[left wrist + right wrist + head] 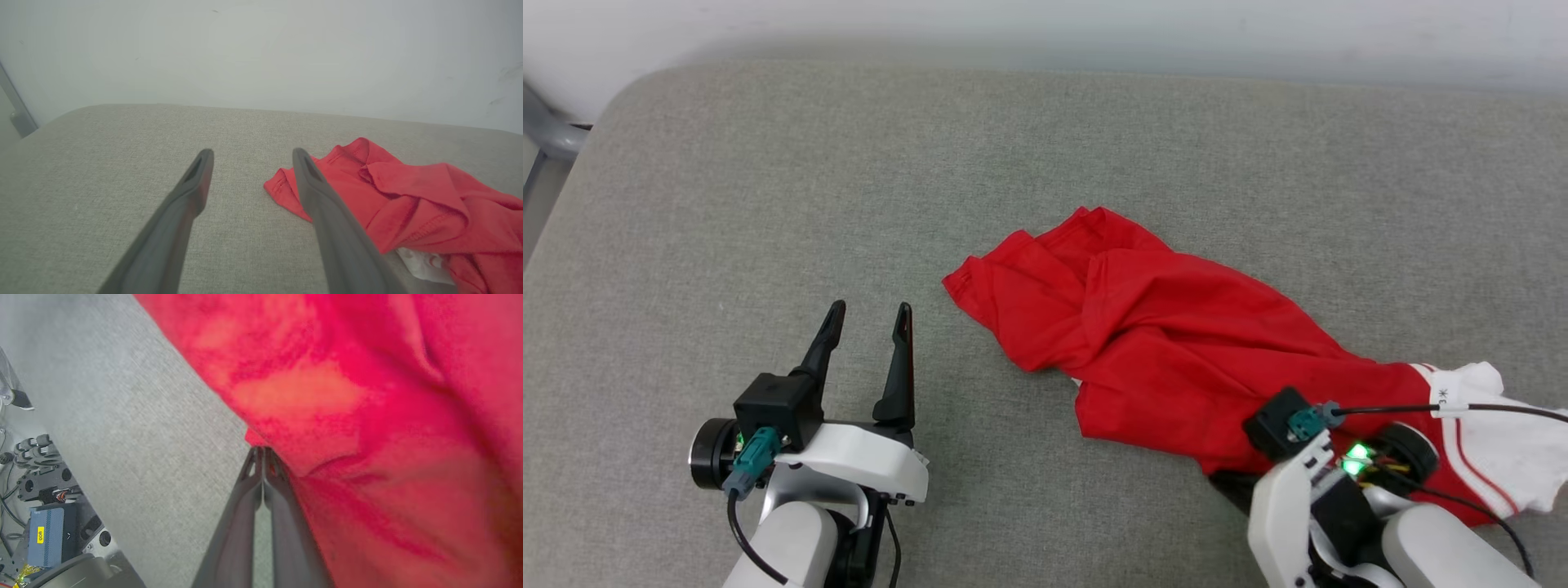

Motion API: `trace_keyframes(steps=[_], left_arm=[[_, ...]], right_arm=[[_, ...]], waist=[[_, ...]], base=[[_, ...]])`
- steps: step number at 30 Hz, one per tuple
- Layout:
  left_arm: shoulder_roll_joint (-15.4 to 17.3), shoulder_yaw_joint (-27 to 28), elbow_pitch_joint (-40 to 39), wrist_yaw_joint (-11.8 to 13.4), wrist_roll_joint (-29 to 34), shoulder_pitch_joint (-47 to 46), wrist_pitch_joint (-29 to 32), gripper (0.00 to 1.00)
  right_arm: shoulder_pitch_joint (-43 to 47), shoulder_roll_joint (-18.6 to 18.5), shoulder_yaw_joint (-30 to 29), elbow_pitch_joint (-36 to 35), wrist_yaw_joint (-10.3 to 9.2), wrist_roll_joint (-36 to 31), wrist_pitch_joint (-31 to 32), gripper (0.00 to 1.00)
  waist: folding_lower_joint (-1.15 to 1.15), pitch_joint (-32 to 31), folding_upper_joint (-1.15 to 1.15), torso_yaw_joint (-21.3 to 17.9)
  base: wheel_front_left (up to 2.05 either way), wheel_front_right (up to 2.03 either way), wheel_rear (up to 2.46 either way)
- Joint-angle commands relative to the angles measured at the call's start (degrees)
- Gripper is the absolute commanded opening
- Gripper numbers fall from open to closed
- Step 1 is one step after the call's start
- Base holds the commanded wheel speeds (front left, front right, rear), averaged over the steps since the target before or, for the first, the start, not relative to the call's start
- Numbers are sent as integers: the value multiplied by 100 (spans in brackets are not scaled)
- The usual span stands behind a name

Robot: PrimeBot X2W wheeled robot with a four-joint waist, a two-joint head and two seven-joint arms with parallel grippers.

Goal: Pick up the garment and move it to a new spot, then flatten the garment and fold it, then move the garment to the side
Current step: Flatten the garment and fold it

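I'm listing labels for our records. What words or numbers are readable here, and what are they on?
"800": printed sideways on the yellow sticker on the blue box.
White tag on the cable: dark marks, too small to read.
Shirt: no lettering shows on its visible folds.

Left hand (871,309) agape, right hand (258,449) closed.
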Motion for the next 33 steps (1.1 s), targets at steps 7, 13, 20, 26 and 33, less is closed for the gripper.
trace_keyframes(steps=[7,13,20,26,33], left_arm=[[11,-11,6,-4,45,-13,-37,100],[3,-53,-34,-30,43,-97,-43,100],[-39,-127,-4,-95,47,-232,-50,100],[-64,-118,63,-111,50,-298,-58,100],[-31,-85,151,-134,60,-282,-66,100]], right_arm=[[-584,234,-589,-821,7,-214,-564,0],[-932,468,-1527,-380,5,-116,-689,0],[-1187,548,-2350,772,7,130,-897,0],[-1186,615,-2406,1597,7,306,-1321,7],[-978,771,-2428,1724,7,283,-2546,100]], waist=[[0,-123,0,-154],[0,17,0,-172],[0,331,0,-45],[0,519,0,20],[0,338,0,-43]], base=[[0,0,0],[0,0,0],[0,0,0],[0,0,0],[0,0,0]])
